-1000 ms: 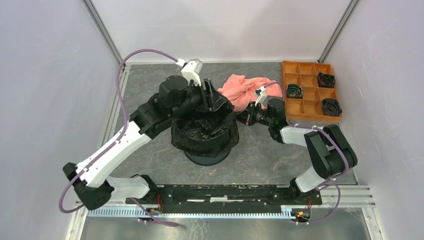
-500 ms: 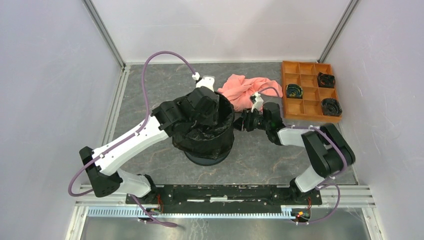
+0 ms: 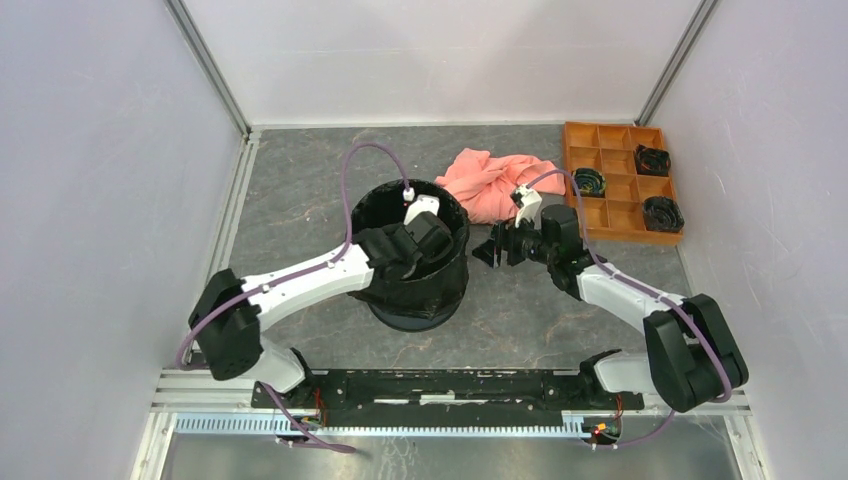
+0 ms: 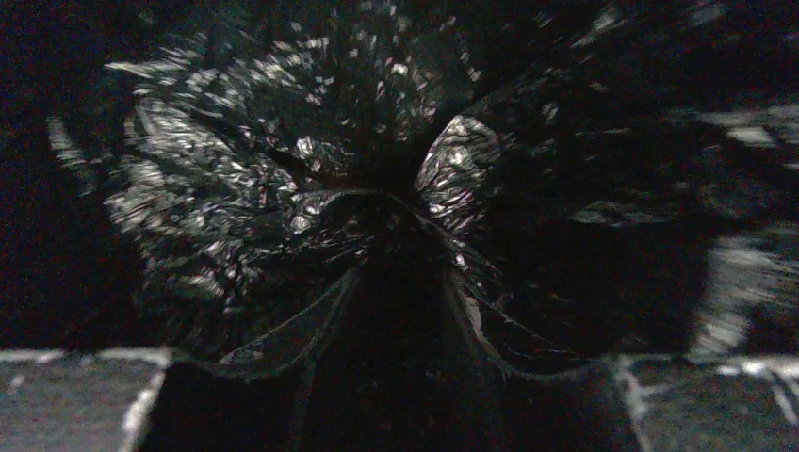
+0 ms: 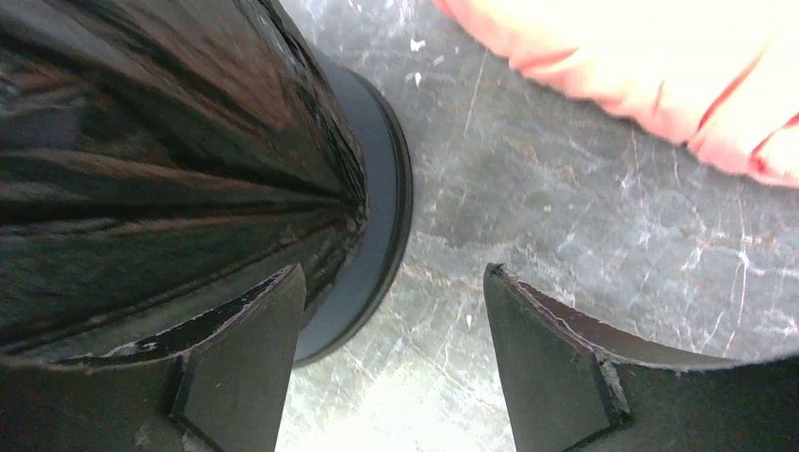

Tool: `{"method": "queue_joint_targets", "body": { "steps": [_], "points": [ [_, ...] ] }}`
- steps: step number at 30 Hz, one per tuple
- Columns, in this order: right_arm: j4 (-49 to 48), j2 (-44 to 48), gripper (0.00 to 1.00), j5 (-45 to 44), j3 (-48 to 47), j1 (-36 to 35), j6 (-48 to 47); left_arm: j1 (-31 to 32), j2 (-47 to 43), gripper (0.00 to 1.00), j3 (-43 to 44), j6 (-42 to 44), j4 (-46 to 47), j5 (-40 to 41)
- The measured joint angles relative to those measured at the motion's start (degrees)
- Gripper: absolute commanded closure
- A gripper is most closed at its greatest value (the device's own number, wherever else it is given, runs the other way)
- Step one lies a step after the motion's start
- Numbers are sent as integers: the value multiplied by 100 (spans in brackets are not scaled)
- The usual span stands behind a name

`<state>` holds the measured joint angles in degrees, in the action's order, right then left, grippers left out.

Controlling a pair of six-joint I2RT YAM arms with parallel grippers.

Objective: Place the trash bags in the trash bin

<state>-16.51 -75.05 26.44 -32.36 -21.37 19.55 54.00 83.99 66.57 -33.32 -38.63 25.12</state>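
The right claw [image 5: 396,282] stood wide apart and empty just to the right of the trash bin [image 3: 412,318], touching nothing above the grey veined surface [image 3: 300,180]. The left claw [image 3: 418,240] was sunk inside the bin; I could not tell how far it was open. The trash bag [image 3: 455,272], a thin, glossy, crinkled black film, lined the round bin and draped over its rim.

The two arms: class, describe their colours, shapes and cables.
The left arm and right arm have white links between bulky black joints. A purple cable runs along each. The right gripper has flat, dark, wedge-shaped fingers.
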Motion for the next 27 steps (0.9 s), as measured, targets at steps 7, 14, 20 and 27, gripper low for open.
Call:
{"method": "queue_joint_targets", "body": {
  "steps": [7,14,20,27],
  "points": [
    [745,201,21,-17,4,0,-409,-304,-247,64,-901,-2,1342,-575],
    [1067,468,20,-114,2,-120,-595,-389,-380,43,-1005,7,1663,-686],
    [1416,487,16,-343,2,-280,-866,-424,-610,13,-994,87,1397,-721],
    [1873,769,5,-756,116,-435,-1233,-442,-1705,0,-608,160,1064,-726]
  ]
}}
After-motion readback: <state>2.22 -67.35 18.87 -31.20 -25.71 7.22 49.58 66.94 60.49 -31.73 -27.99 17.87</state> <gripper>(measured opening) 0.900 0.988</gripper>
